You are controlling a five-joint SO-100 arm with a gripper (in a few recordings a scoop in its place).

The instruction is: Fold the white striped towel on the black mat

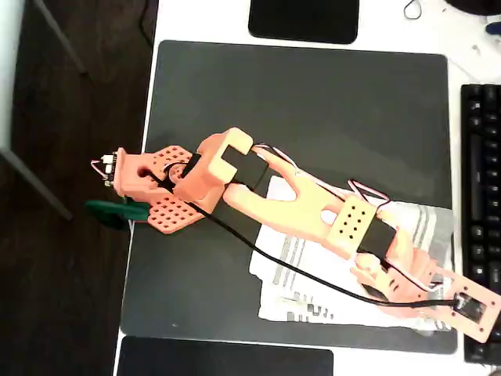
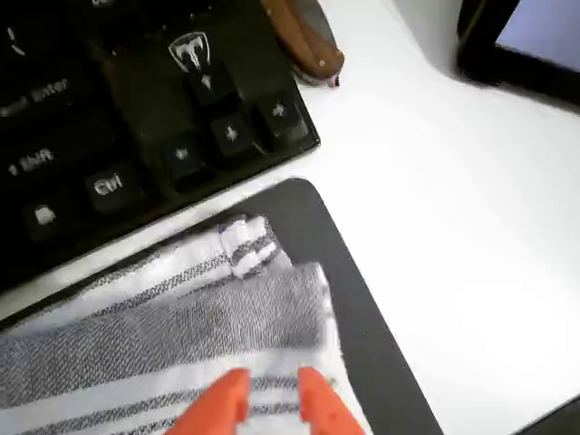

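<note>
The white striped towel [image 1: 313, 274] lies wrinkled on the lower right part of the black mat [image 1: 313, 117], partly under my orange arm. My gripper [image 1: 415, 305] hangs over the towel's right end, near the mat's lower right corner. In the wrist view, the towel [image 2: 181, 317] shows layered folds with grey bands, close to the mat's rounded corner [image 2: 362, 299]. My gripper [image 2: 272, 403] has its two orange fingertips [image 2: 231, 399] above the cloth, not touching it.
A black keyboard [image 1: 481, 196] [image 2: 118, 118] runs along the mat's right edge. Glossy black pads sit above [image 1: 304, 19] and below [image 1: 227, 359] the mat. A brown-handled object [image 2: 304, 36] lies past the keyboard on the white table [image 2: 453, 227]. The table's left edge is by a green clamp [image 1: 117, 211].
</note>
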